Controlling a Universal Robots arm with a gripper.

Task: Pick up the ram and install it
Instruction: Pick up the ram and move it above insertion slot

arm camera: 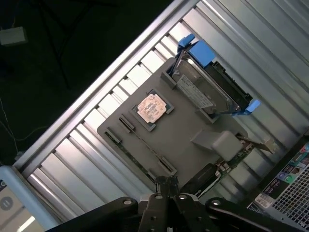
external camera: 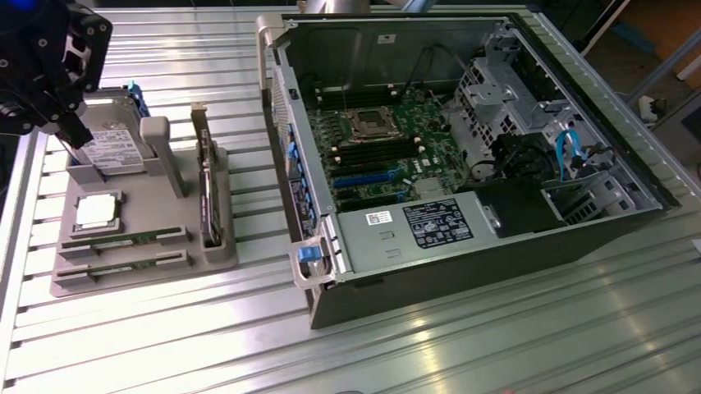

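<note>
Two ram sticks stand on edge in the front slots of a grey holder tray (external camera: pixel 143 275): one ram stick (external camera: pixel 115 240) sits just behind the other (external camera: pixel 121 264). In the wrist view a ram stick (arm camera: pixel 145 147) shows as a thin line between its end clips. My gripper (external camera: pixel 77 135) hangs high over the tray's ram side at the exterior view's left, where it hides part of the hard drive. Its black fingers (arm camera: pixel 166 186) are pressed together and shut with nothing in them.
On the tray there are also a hard drive (external camera: pixel 110 148) with blue rails, a silver processor (external camera: pixel 97 210) and a dark expansion card (external camera: pixel 205 193) on edge. The open computer case (external camera: pixel 460 271) lies at the exterior view's right, with its motherboard (external camera: pixel 378 148) exposed. The table is ribbed metal.
</note>
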